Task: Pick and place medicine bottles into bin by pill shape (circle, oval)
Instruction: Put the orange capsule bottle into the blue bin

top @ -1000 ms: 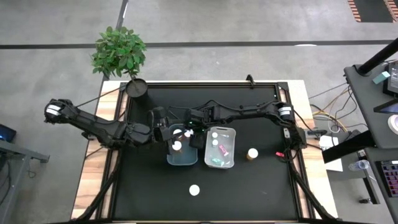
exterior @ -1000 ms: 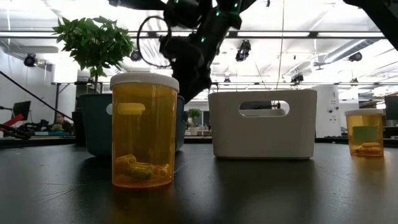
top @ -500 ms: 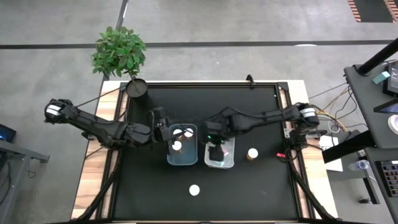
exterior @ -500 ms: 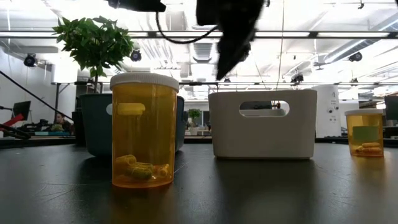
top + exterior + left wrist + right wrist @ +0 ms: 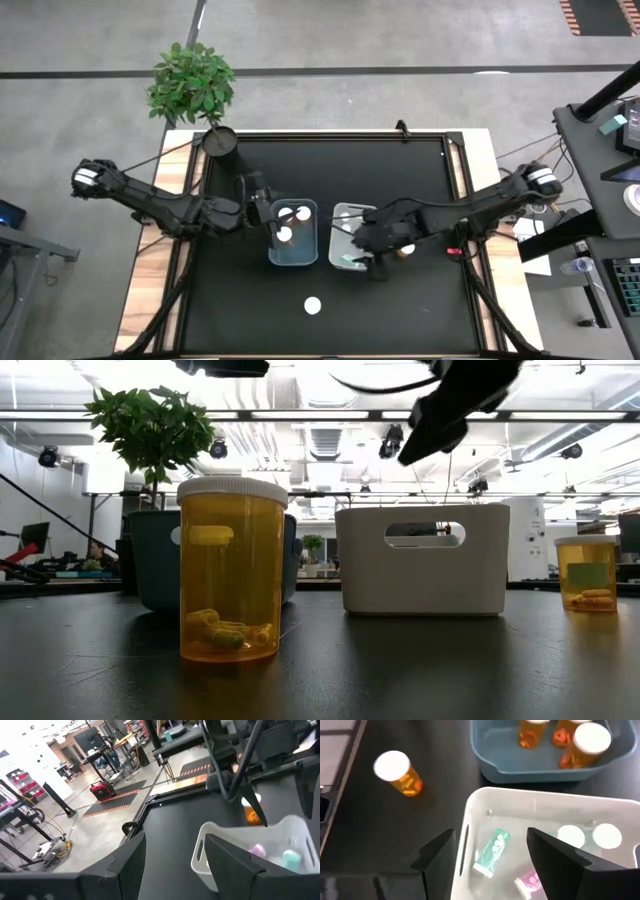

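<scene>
**Right arm between picks, two bottles left on the table**

The right gripper hangs over the near right edge of the white bin with its fingers apart and nothing between them; judging by that, it is on its way to another bottle. The likeliest target is the orange bottle just right of the white bin; the next move calls for lining up over its white cap and descending. A second orange bottle stands alone near the table's front edge.

The blue bin holds three orange, white-capped bottles. The white bin holds a teal bottle, a pink one and two white-capped ones.

The left gripper waits beside the blue bin, fingers parted and empty
</scene>
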### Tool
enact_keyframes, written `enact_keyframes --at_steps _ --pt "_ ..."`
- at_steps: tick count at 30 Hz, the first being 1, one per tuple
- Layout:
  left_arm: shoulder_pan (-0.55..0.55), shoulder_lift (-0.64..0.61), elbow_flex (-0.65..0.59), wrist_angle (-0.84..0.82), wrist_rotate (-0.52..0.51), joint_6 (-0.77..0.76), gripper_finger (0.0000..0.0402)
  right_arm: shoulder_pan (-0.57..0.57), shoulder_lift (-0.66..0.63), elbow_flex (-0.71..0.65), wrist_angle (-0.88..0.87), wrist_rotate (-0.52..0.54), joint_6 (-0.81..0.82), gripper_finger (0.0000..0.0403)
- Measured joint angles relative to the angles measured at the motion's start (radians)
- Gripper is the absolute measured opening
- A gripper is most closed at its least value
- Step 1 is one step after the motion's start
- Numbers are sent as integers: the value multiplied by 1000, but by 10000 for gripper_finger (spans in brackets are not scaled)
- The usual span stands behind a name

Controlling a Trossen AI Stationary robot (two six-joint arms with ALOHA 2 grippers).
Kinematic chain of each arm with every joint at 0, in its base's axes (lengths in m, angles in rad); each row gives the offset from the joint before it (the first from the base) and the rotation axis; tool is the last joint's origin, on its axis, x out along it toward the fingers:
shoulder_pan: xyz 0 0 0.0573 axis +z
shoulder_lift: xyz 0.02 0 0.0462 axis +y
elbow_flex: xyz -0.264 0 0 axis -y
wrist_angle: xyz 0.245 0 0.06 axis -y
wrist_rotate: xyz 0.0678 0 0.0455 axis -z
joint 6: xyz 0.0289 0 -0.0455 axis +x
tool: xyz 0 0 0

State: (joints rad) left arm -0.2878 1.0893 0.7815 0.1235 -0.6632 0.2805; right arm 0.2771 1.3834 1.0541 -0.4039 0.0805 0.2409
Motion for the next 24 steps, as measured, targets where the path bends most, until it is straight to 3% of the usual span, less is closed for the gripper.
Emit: enact_keyframes --at_steps 13,24 --pt "-2 0 0 35 3 -121 187 7 -303 -284 295 9 -164 236" --pt "-2 0 0 53 5 -170 187 7 -473 -456 391 8 -178 235"
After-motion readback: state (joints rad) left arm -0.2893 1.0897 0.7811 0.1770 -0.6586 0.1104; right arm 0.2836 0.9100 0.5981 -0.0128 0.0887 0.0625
